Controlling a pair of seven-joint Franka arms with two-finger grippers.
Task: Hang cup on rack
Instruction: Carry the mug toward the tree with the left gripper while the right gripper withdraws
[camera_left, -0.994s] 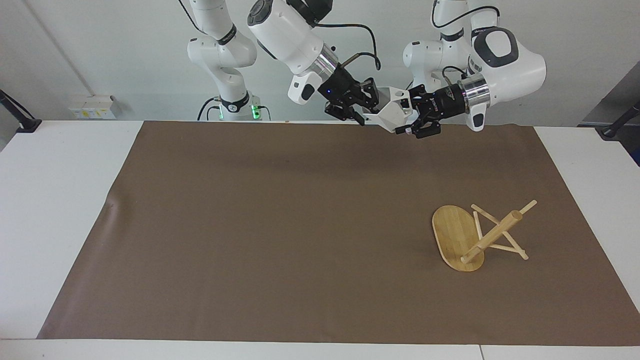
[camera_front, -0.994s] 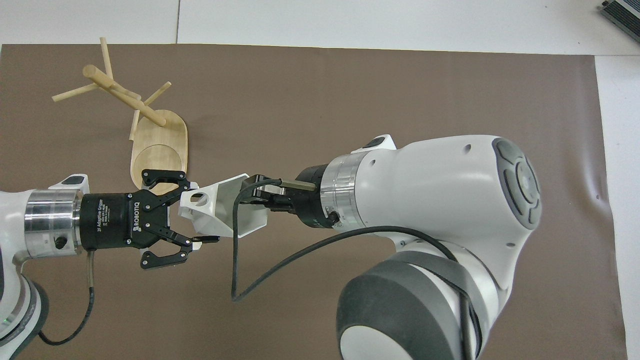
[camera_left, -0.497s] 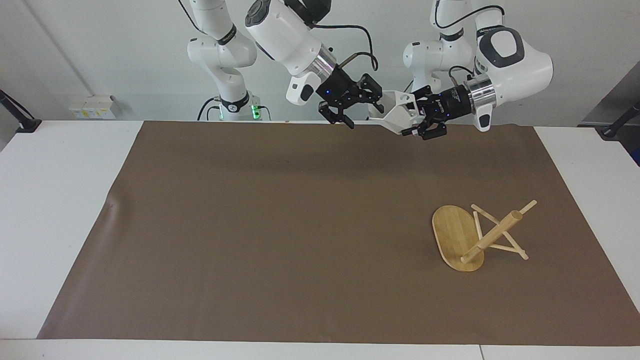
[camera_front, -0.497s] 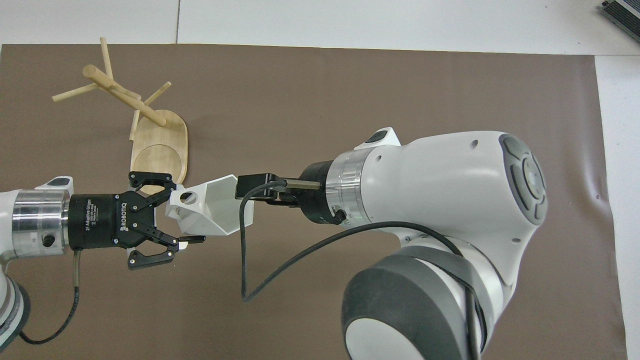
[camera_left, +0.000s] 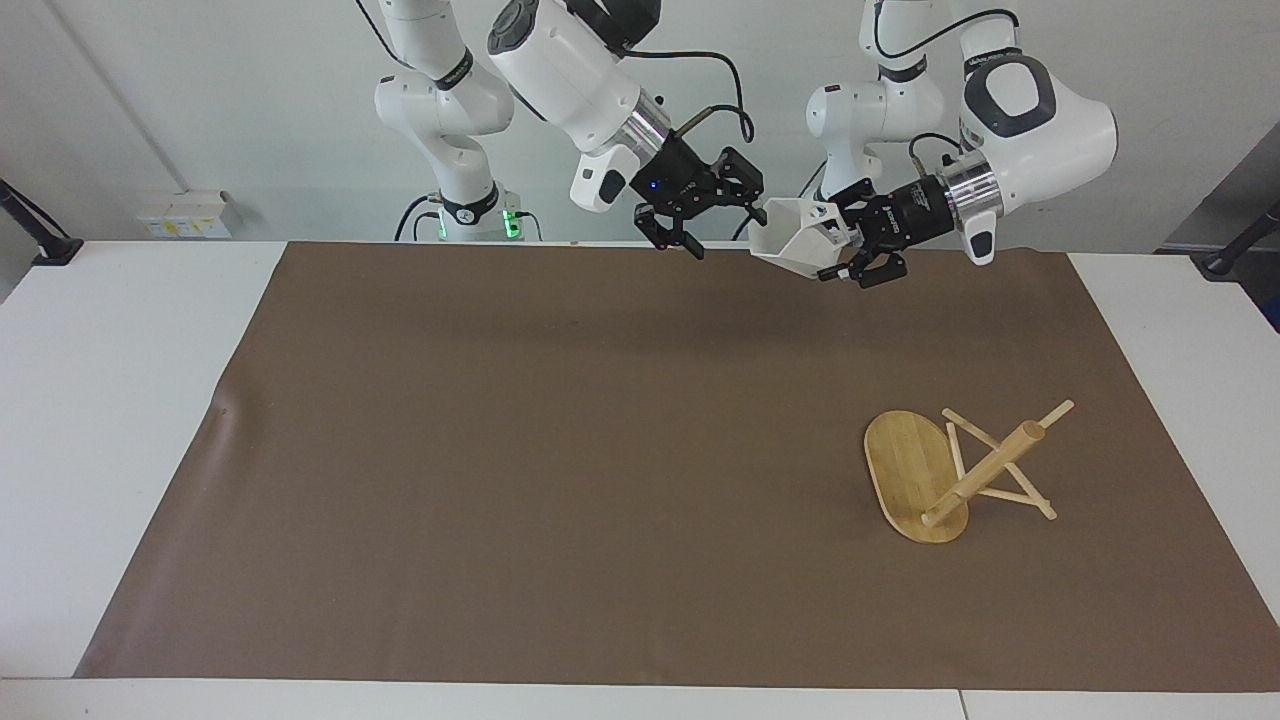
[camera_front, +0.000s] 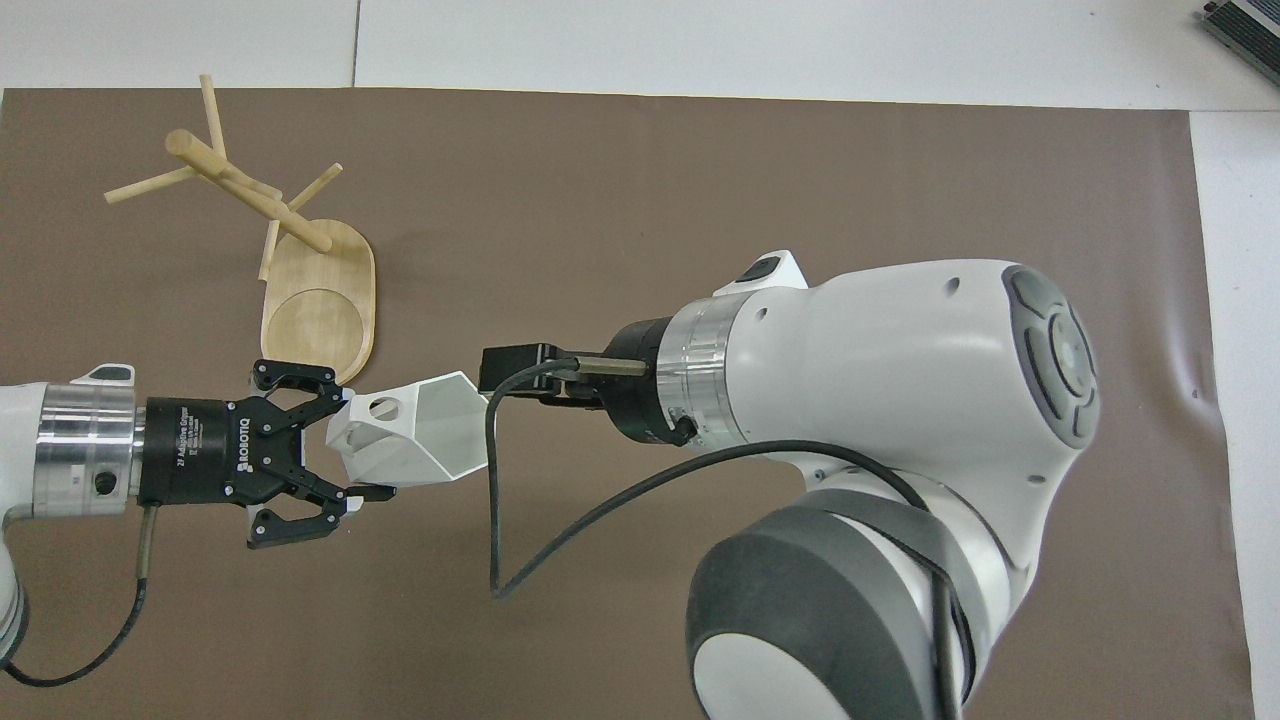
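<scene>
Since a second ago the right gripper has let go of the cup and pulled clear of it, and the left gripper has carried the cup slightly toward the right of the facing frame and a little lower.

Filling most of the facing view, the brown mat is lying over the white table, which is showing as pale bands at the left, right and bottom edges. Both arms are reaching in from the top of that frame, above the mat's upper edge. The right arm is coming down from the upper left of centre; in the overhead view its big white body is taking up the lower right.

In the overhead view the left gripper is entering from the left edge, at mid-height. Its fingers are clamping the handle end of the cup, with the handle's round hole facing up and the open mouth pointing toward frame centre. The cup is hanging in the air over the mat, touching nothing else.

The right gripper's fingers are spread wide and holding nothing, just left of the cup's rim in the facing view.

The rack is standing on the mat at the lower right of the facing frame, its oval base flat and its post upright, pegs sticking out. In the overhead view the rack is sitting at the upper left.
</scene>
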